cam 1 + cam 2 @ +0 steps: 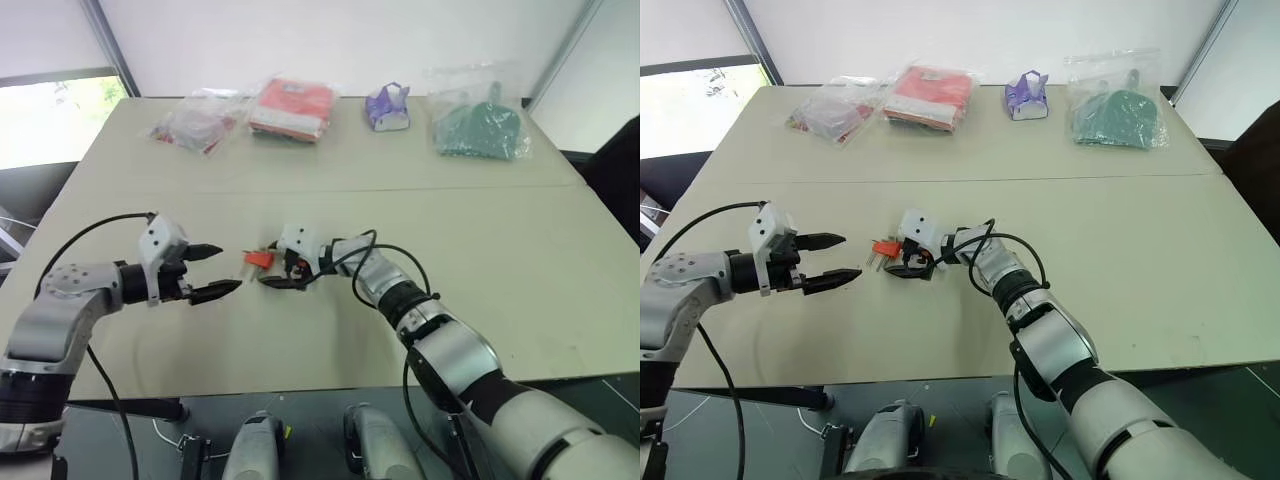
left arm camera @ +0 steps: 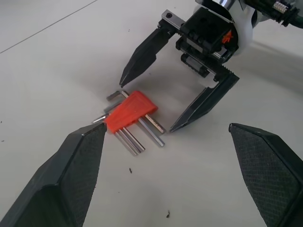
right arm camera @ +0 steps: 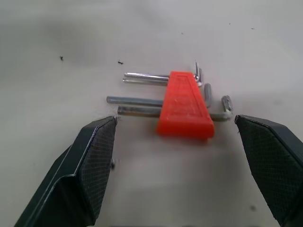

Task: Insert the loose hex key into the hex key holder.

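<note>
The orange hex key holder (image 2: 130, 111) lies flat on the worktop (image 1: 480, 230) between my 2 tools. My right tool (image 2: 177, 101) straddles it, spread wide and empty; my left tool (image 1: 222, 270) waits open beside it. I cannot single out the loose hex key, so insertion looks undone.

On the beige surface (image 1: 500, 240) the orange holder (image 1: 259, 259) lies between the left gripper (image 1: 218, 270), jaws apart and pointing at it, and the right gripper (image 1: 283, 272) just beside it, with four bagged items (image 1: 292, 108) along the far edge.
</note>
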{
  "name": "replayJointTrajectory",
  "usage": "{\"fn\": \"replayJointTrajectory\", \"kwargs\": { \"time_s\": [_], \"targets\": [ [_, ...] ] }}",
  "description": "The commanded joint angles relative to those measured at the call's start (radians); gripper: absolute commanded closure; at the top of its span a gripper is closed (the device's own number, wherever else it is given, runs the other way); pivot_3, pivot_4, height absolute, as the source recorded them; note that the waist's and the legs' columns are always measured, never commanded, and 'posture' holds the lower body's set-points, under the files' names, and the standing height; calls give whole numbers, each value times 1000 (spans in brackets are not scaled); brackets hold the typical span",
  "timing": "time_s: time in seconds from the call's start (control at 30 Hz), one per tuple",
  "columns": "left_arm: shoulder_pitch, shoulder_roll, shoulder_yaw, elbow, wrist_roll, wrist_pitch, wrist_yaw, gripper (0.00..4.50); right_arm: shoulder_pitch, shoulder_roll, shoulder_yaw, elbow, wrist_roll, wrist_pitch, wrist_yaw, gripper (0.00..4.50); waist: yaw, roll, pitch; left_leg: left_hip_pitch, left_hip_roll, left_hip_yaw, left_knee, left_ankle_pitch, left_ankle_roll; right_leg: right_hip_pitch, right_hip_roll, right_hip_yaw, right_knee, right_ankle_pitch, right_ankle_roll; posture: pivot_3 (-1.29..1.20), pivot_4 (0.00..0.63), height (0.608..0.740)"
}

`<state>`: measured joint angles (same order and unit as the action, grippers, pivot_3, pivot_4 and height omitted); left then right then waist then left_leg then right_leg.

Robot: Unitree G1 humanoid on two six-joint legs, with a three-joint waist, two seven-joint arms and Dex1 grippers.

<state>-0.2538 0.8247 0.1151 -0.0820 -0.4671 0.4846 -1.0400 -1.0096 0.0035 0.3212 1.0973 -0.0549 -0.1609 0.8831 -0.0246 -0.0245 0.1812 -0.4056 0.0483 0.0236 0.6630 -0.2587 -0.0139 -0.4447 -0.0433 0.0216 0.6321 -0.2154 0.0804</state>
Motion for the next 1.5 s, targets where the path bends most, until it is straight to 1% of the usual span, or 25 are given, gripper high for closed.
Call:
{"fn": "replayJointTrajectory", "kwargs": {
  "time_s": [0.03,0.07,0.13,0.37,0.47,0.57,0.63,0.73,0.8,0.9,1.03,1.17,1.3,1.5],
  "targets": [
    [8,-2,28,-31,-1,-20,12,95,-27,22,-24,34,-10,-13,0,2150,-1,0,0,0,0,0,0,0,0,0,0,0,0,0,0,0,150,740],
    [12,-5,29,-34,-1,-20,16,95,-27,25,-26,43,-17,-16,-1,2686,-2,0,0,0,0,0,0,0,0,0,0,0,0,0,0,0,150,740],
    [17,-8,31,-38,-2,-20,23,95,-29,28,-28,60,-28,-17,-8,3503,-3,0,0,0,0,0,0,0,0,0,0,0,0,0,0,0,150,740],
    [23,-13,26,-26,8,-42,38,95,-27,23,-36,70,-58,-43,-46,3494,-16,0,0,1,0,0,0,0,0,1,0,0,0,0,0,0,150,740],
    [3,-21,26,-5,3,-42,41,95,-29,-16,-23,-4,-87,-117,-53,3494,-15,1,0,1,0,-1,0,0,0,1,-1,0,0,0,0,0,150,740],
    [-50,-34,22,48,10,-58,41,95,-27,-89,-2,-154,-133,-207,-61,3494,-11,1,1,-1,-1,-1,0,0,-1,0,-2,-1,0,0,0,0,150,740],
    [-104,-50,11,101,26,-81,45,95,-29,-172,31,-280,-221,-302,-116,3494,-13,1,1,-1,-1,-1,0,0,-1,0,-2,-1,0,0,0,0,150,740],
    [-170,-76,-3,169,43,-108,41,95,-35,-273,64,-417,-350,-400,-226,3494,-15,1,0,-1,-1,-1,0,0,-1,-1,-1,-1,0,0,0,0,150,740],
    [-218,-100,-11,211,44,-115,34,95,-41,-324,76,-477,-430,-440,-311,3494,-19,1,0,-1,-1,-1,-1,0,-1,-1,-1,-1,0,0,0,0,150,740],
    [-296,-137,-9,249,10,-77,16,95,-55,-379,80,-533,-527,-492,-431,3494,-20,1,0,-1,-1,-1,-1,0,-1,-1,-1,-1,1,0,0,0,150,740],
    [-385,-157,-10,263,-41,-5,-38,95,-69,-414,74,-554,-580,-529,-532,3494,-19,0,1,-1,-1,-1,-1,0,-1,-1,0,0,0,0,0,0,150,740],
    [-506,-153,-39,301,-82,74,-147,95,-82,-460,83,-542,-618,-596,-595,3494,-19,0,1,-1,-1,-1,0,0,-1,-1,0,0,0,0,0,0,150,740],
    [-612,-166,-59,417,-71,77,-220,95,-80,-492,87,-525,-633,-631,-629,3494,-18,0,1,-1,-1,-1,0,0,-1,-1,0,0,0,0,0,0,150,740],
    [-702,-202,-71,578,-35,36,-273,95,-70,-501,82,-549,-626,-647,-650,3494,-21,0,1,-1,-1,-1,0,0,0,-1,1,0,0,0,0,0,150,740]
  ]
}}
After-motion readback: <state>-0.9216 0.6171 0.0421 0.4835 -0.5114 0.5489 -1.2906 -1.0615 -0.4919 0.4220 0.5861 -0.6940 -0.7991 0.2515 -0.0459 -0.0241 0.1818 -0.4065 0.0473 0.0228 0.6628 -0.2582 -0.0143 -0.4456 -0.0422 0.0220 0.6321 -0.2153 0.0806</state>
